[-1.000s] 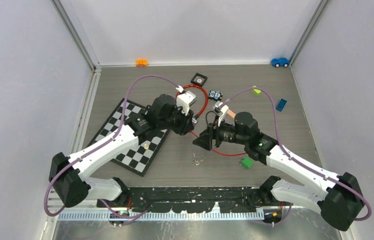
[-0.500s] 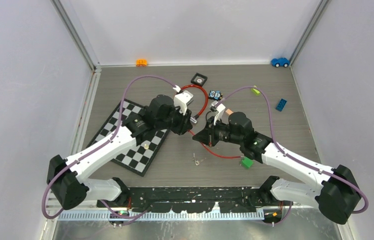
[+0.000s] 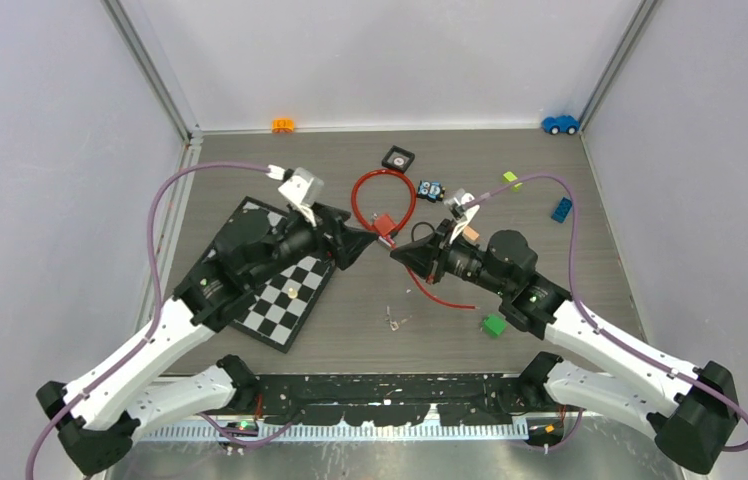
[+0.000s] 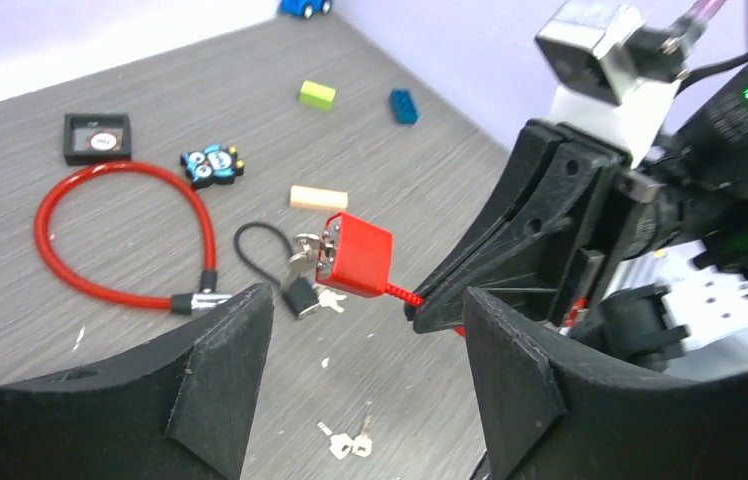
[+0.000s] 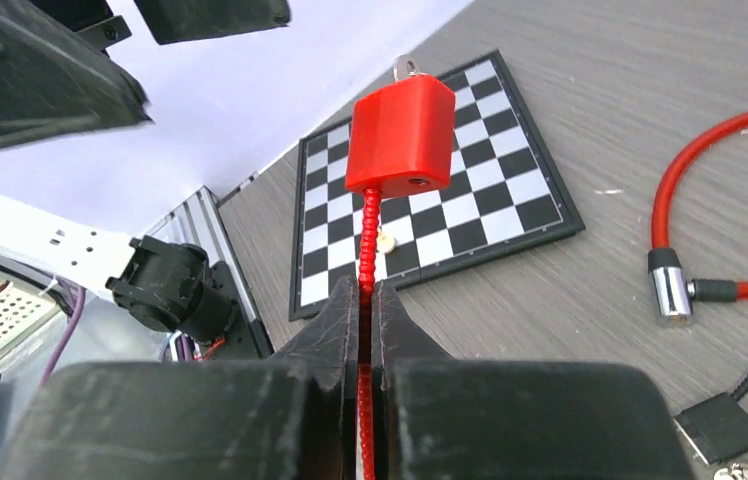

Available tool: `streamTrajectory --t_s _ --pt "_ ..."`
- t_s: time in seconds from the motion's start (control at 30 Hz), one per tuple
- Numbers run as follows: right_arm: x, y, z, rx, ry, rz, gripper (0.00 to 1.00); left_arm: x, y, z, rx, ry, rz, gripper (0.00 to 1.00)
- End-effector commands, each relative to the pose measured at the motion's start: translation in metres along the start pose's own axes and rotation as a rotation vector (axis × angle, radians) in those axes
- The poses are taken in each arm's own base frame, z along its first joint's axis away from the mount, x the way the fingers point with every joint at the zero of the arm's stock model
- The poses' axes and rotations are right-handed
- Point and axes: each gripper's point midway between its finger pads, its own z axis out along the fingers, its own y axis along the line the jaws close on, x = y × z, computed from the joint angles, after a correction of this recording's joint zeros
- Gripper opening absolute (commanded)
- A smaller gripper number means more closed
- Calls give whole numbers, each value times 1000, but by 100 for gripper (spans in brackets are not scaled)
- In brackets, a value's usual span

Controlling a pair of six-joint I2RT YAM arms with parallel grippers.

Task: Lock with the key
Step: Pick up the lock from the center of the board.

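A red lock body point(image 3: 385, 224) point(image 4: 355, 255) point(image 5: 400, 135) hangs in the air between the two arms, on the end of a thin red ribbed cable point(image 5: 368, 230). My right gripper point(image 3: 397, 251) point(image 5: 362, 288) is shut on that cable just below the lock body. A silver key point(image 4: 303, 248) point(image 5: 406, 68) sticks out of the lock's far face. My left gripper point(image 3: 364, 240) point(image 4: 367, 302) stands open a short way to the left of the lock, with nothing between its fingers.
A chessboard point(image 3: 270, 295) lies under the left arm. Behind the lock are a thick red cable loop point(image 3: 358, 195), a small black padlock point(image 4: 300, 297), a wooden block point(image 4: 318, 197) and an owl toy point(image 4: 212, 163). Two loose keys point(image 3: 393, 320) and a green block point(image 3: 493, 324) lie nearer.
The right gripper has shut on the red cable. The left gripper has opened, let go of the lock and drawn back to the left. The lock now hangs from the right gripper alone.
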Motion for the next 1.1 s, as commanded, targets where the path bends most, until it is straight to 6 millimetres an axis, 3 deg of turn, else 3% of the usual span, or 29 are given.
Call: streamTrajectory --t_s 0.0,0.13,0.4,0.63,1.07 --pt "-47 22 -9 -74 -203 -44 1 -35 -16 -15 62 -193 -139 69" --pt "-71 43 -21 -164 -322 -84 1 -59 -28 -29 145 -359 -244 60" --pt "-110 73 -39 -263 -481 -173 1 -78 -60 -30 332 -398 -340 53" --pt "-120 87 -33 -295 -492 -238 1 -98 -75 -29 424 -446 -367 44" --pt "-115 100 -31 -338 -475 -247 1 -94 -75 -22 437 -441 -383 30"
